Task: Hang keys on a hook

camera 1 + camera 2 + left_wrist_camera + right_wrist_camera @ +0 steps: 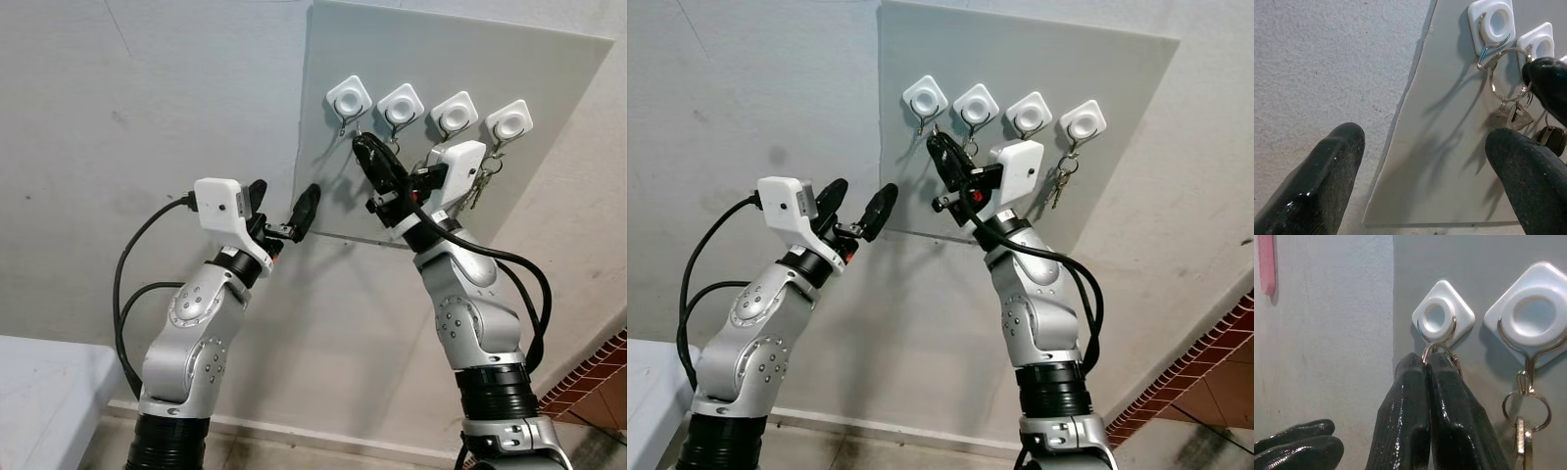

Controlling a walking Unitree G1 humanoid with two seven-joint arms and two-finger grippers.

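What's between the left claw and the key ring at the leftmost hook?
Bare grey board, seen in left wrist view. Left claw hangs open; right claw pinches the key ring.

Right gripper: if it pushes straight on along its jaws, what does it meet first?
Most likely the leftmost hook on the grey board. The right gripper, jaws shut on the key ring, points right at it, with the ring just under the hook's wire. Depth is unclear.
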